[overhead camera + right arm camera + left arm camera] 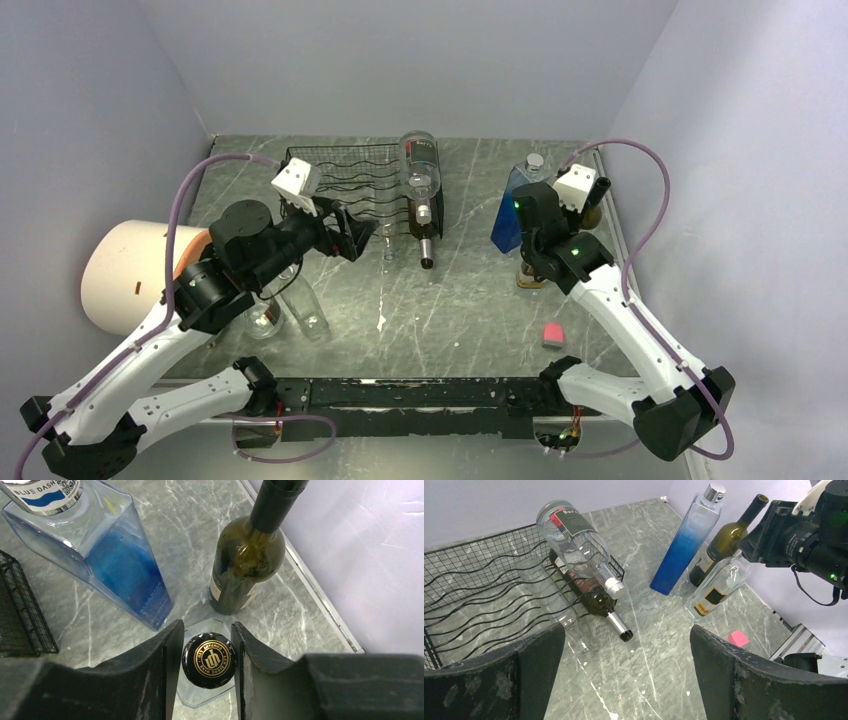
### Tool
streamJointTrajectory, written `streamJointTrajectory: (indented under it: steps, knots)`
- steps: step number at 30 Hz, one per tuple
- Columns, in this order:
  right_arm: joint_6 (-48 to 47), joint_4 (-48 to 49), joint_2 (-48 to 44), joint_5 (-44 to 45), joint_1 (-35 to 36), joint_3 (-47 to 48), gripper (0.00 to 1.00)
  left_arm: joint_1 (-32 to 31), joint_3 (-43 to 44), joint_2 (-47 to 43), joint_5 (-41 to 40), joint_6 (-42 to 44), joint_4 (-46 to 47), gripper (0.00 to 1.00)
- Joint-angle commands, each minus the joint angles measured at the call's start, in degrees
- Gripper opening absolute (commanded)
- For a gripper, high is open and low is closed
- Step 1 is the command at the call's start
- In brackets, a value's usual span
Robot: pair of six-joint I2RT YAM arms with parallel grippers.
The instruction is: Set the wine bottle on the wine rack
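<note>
The black wire wine rack (340, 180) stands at the back left and also shows in the left wrist view (474, 585). A clear bottle (574, 540) and a dark bottle (599, 602) lie in its right end. My right gripper (207, 652) points slightly down and is closing on the black gold-printed cap (209, 661) of an upright clear bottle (719, 590), which stands on the table at the right (530, 275). A dark green wine bottle (245, 565) and a tall blue bottle (115, 565) stand just beyond it. My left gripper (626, 635) is open and empty, above the table in front of the rack (355, 240).
A pink block (553, 334) lies near the front right. A white cylinder (130, 275) lies on its side at the left edge. Clear glass bottles (305, 305) stand under the left arm. The side wall is close behind the green bottle.
</note>
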Motion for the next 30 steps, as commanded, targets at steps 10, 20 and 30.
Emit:
streamJointTrajectory:
  steps: [10, 20, 30]
  knots:
    - [-5.8, 2.0, -6.4, -8.0, -0.4, -0.5, 0.00, 0.2, -0.4, 3.8, 4.2, 0.0, 6.4, 0.97]
    - [-10.5, 5.5, -12.6, -33.2, -0.4, 0.5, 0.00, -1.6, -2.4, 13.8, 11.2, -0.6, 15.5, 0.99]
    - [-5.5, 8.2, -14.0, -39.1, -0.4, -1.7, 0.00, -6.2, -4.4, 22.6, 10.7, 0.2, 20.1, 0.99]
